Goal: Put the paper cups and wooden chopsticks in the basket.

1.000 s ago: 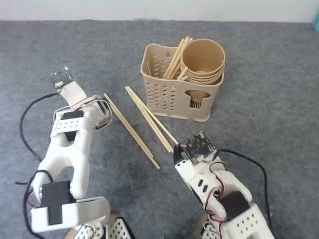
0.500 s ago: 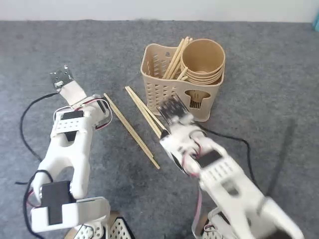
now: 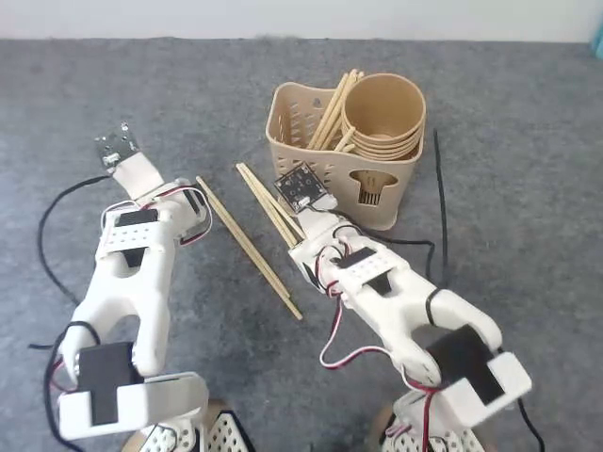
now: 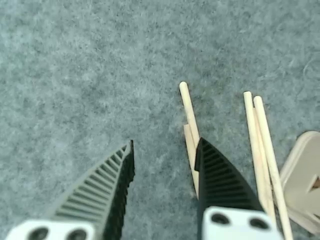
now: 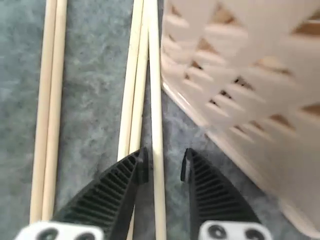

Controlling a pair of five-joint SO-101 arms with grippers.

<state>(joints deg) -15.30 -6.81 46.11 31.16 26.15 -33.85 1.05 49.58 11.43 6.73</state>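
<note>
1. We find the basket (image 3: 311, 174) upright on the grey mat (image 3: 528, 85). A stack of paper cups (image 3: 384, 111) sits in one side of it, and the stowed chopsticks (image 3: 332, 111) lean inside it next to the stack.
2. A loose pair (image 3: 247, 243) of chopsticks lies flat on the mat, apart from the basket. A bundle (image 3: 264, 198) of further chopsticks lies just beside the basket's wall.
3. The right arm (image 3: 396, 292) stretches forward from the near edge, its wrist low at the basket's near corner. The right gripper (image 5: 165, 152) points along the bundle. Its jaws stand narrowly parted with one chopstick running between the tips. We cannot tell whether either finger presses on it.
4. The left arm (image 3: 132, 273) stands folded at the left side. The left gripper (image 4: 165, 145) points down at the mat with its jaws partly open and nothing held. One finger overlaps the end of the loose pair, and the other is over bare mat.
</note>
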